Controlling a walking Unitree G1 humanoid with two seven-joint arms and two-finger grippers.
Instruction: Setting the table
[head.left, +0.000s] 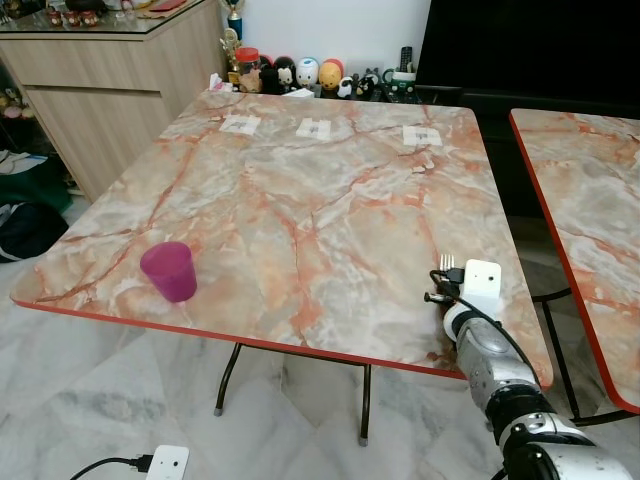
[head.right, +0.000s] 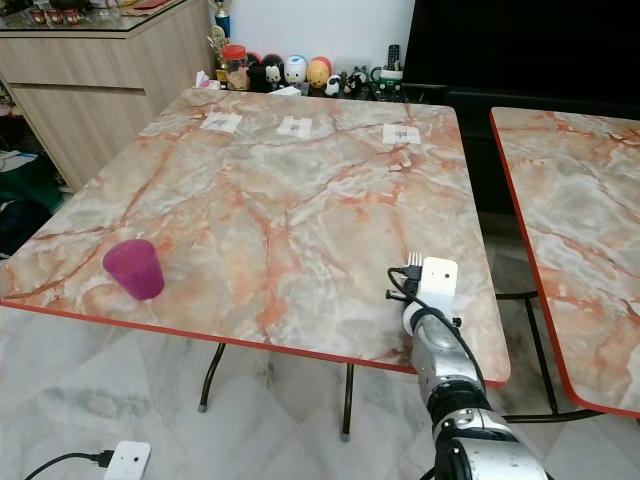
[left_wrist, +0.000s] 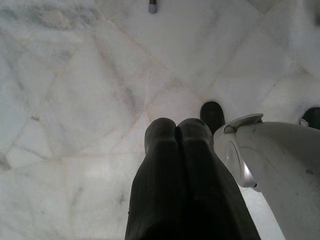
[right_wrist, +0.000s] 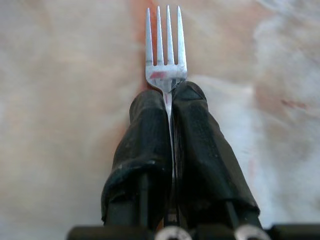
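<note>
Steel fork (right_wrist: 165, 47) is sitting pinched by its neck in the right claw (right_wrist: 169, 107), tines jutting over the bench (head.left: 300, 200) near its right front edge. Light, stiff and slick, it is likely needing that firm grip. Left claw (left_wrist: 176, 137) is hanging pressed together above the floor (left_wrist: 75, 100). Farther left, a cup (head.left: 169, 270) is standing.

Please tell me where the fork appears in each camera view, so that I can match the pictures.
Left eye view: fork, tines poking past the right gripper, over the table's near right edge.
Right eye view: same spot, lower centre-right.
Left wrist view: not in it; marble floor.
Right wrist view: centre, clamped between the black fingers.
Shared landmark: marble table.
</note>
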